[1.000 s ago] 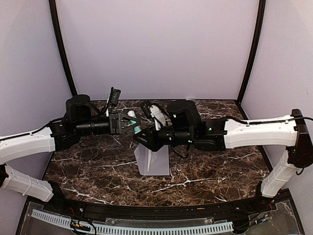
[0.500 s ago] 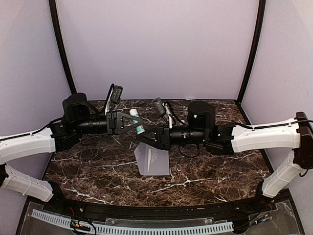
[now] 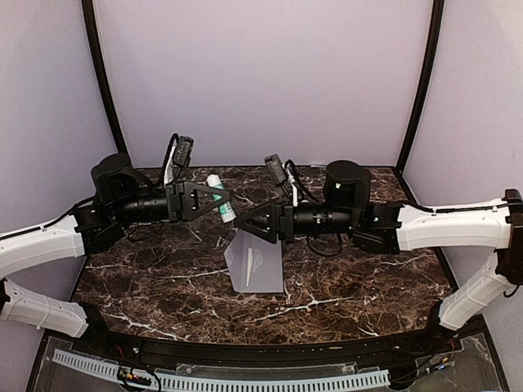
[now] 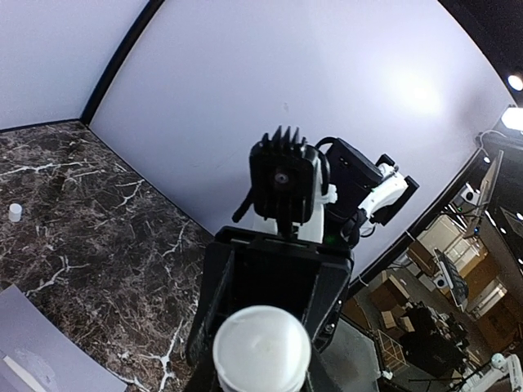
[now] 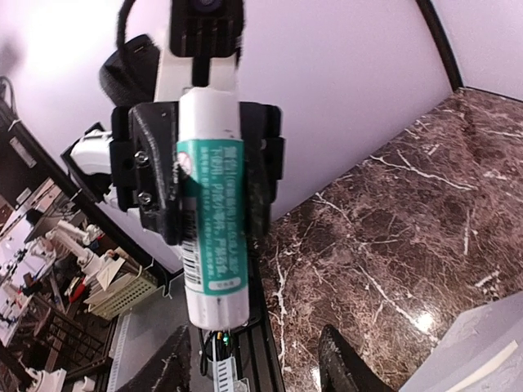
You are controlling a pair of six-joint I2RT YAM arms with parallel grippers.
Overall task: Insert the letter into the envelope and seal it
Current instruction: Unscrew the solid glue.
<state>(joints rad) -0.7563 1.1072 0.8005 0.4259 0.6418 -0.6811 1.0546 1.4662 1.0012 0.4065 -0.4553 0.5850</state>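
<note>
The grey envelope [image 3: 255, 265] lies flat on the marble table [image 3: 368, 278] between the arms; its corners show in the left wrist view [image 4: 37, 359] and the right wrist view [image 5: 490, 343]. The letter is not in view. My left gripper [image 3: 214, 198] is shut on a white and green glue stick [image 3: 222, 204], held above the table behind the envelope. In the right wrist view the stick [image 5: 211, 220] hangs upright between the left gripper's fingers [image 5: 155, 180]. My right gripper [image 3: 249, 222] faces it, open and empty, a short way apart [image 5: 257, 363].
A small white cap-like thing [image 4: 15, 212] sits on the table at the back right. Purple walls close in the back and sides [image 3: 261, 82]. A black rail and a cable tray [image 3: 245, 380] run along the near edge.
The two grippers were close together over the envelope and have drawn apart. The left one moved back left with the glue stick. The right one rolled and pulled right. The envelope has not moved.
</note>
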